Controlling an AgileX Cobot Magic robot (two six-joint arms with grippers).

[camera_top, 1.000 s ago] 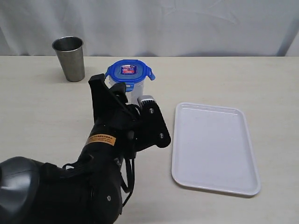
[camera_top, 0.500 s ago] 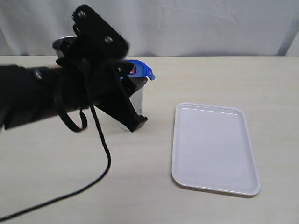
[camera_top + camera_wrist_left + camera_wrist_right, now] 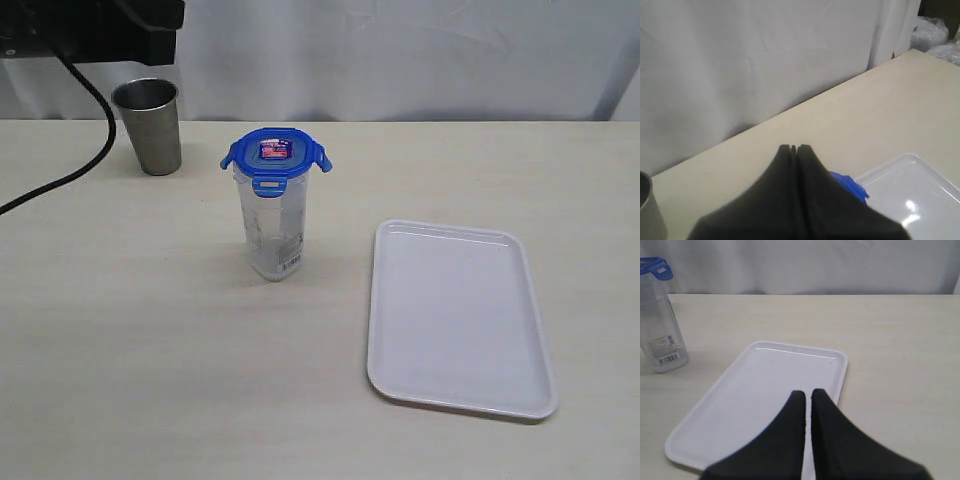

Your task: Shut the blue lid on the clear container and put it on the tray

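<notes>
Standing upright, clear container (image 3: 273,225) wears blue lid (image 3: 275,152).

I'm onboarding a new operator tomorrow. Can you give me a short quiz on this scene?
1. True or false: the clear container stands on the table, beside the tray, not on it.
2. Where does the blue lid sit? A) on top of the clear container B) on the tray C) flat on the table
3. Fill in: the left gripper and right gripper are both ____, holding nothing.
Key: 1 true; 2 A; 3 shut.
</notes>
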